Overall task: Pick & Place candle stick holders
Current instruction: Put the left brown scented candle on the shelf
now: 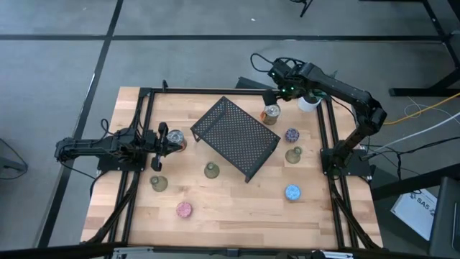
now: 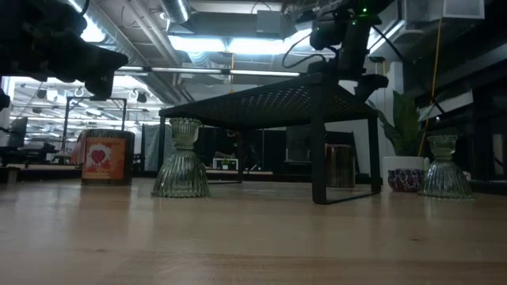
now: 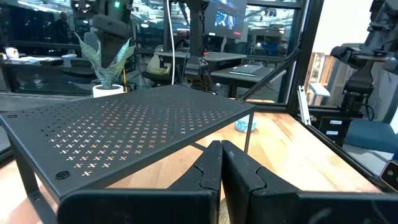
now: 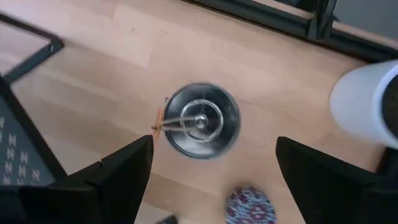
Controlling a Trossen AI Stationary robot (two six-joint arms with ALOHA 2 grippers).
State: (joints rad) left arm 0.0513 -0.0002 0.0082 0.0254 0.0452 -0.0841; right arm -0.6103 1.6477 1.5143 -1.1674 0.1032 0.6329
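Your candle stick holders are scattered over the wooden table point(image 1: 237, 208) around a black perforated metal rack point(image 1: 236, 137) that stands in the middle. On the right side you have a purple holder point(image 1: 292, 134) just beside the rack's right corner, an olive-green holder point(image 1: 293, 155) near it toward the front, and a blue holder point(image 1: 292, 192) further forward. In front of the rack on the left stand another olive-green holder point(image 1: 210, 170), a third olive-green holder point(image 1: 158, 183) and, nearest the front edge, a pink holder point(image 1: 185, 209). At the rack's far right corner sits a small silver can point(image 1: 271, 113) with an orange label, and beside it a white pot point(image 1: 309, 103) with a green plant. Your right gripper point(image 1: 282, 92) hangs directly above that can, its fingers spread wide and holding nothing; in the right wrist view the can's shiny lid point(image 4: 200, 121) lies between the two dark fingers point(image 4: 118, 171), with the purple holder's patterned top near them. Your left gripper point(image 1: 171, 140) hovers at the table's left side, fingers pressed together and empty, pointing at the rack, with a red-labelled can point(image 2: 104, 158) just beside it.
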